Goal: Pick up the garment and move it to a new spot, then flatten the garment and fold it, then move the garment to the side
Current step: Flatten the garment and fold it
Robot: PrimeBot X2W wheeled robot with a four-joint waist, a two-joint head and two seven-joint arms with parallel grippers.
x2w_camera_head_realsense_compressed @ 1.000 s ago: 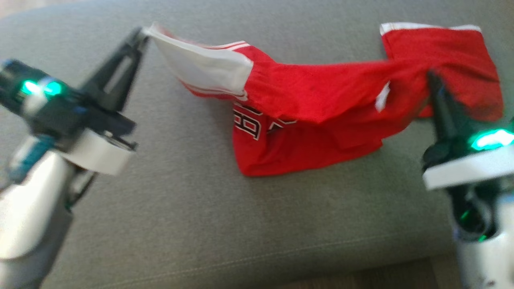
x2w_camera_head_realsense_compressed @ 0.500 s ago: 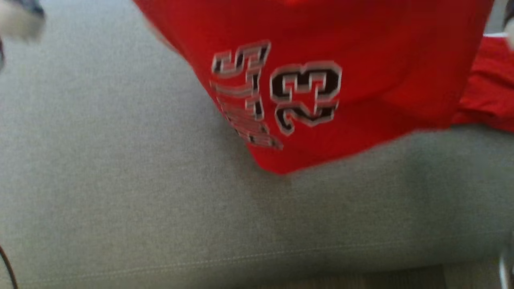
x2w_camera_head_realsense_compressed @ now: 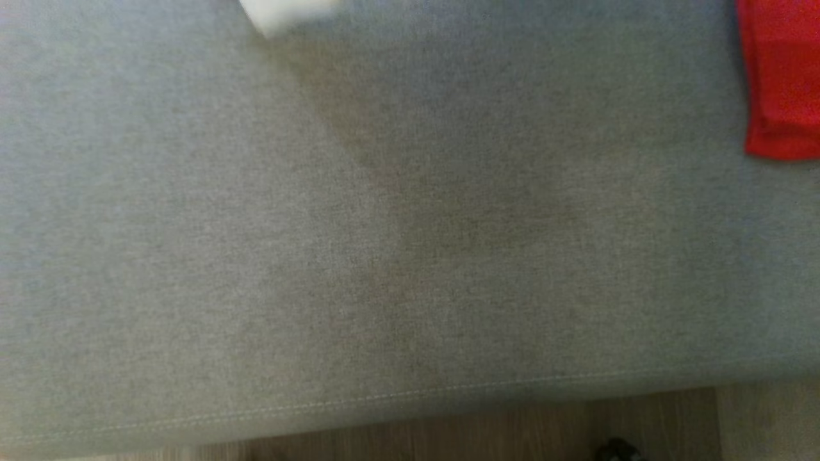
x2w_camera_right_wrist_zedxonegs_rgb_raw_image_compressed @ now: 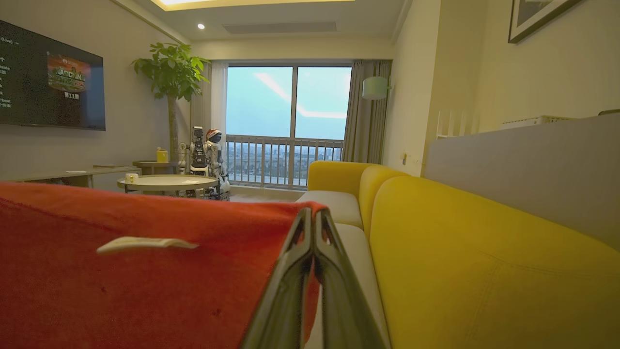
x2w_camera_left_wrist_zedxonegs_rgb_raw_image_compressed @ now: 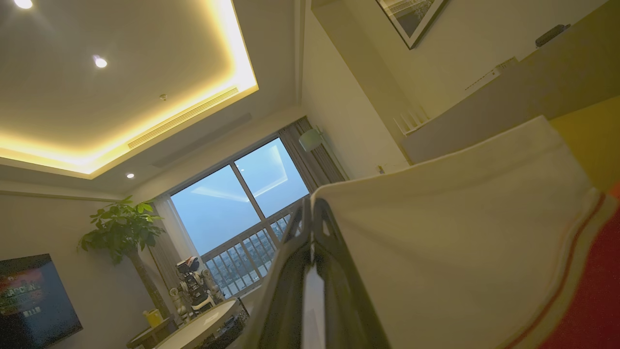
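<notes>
The red garment (x2w_camera_right_wrist_zedxonegs_rgb_raw_image_compressed: 145,281) is held at two ends: the right gripper (x2w_camera_right_wrist_zedxonegs_rgb_raw_image_compressed: 314,218) clamps its red edge, cloth spreading toward 9 o'clock, and the left gripper (x2w_camera_left_wrist_zedxonegs_rgb_raw_image_compressed: 310,213) clamps its white band, which runs toward 3 o'clock. In the head view a red flap shows at 2 o'clock over the grey cushion (x2w_camera_head_realsense_compressed: 384,256). Past the right gripper a yellow sofa (x2w_camera_right_wrist_zedxonegs_rgb_raw_image_compressed: 484,271) lies at 4 o'clock, and at 10 o'clock a small cup (x2w_camera_right_wrist_zedxonegs_rgb_raw_image_compressed: 131,178) stands on a round table (x2w_camera_right_wrist_zedxonegs_rgb_raw_image_compressed: 167,183), contents too small to tell.

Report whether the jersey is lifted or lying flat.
Lifted: left gripper and right gripper each pinch an edge of the red jersey above the grey cushion.
</notes>
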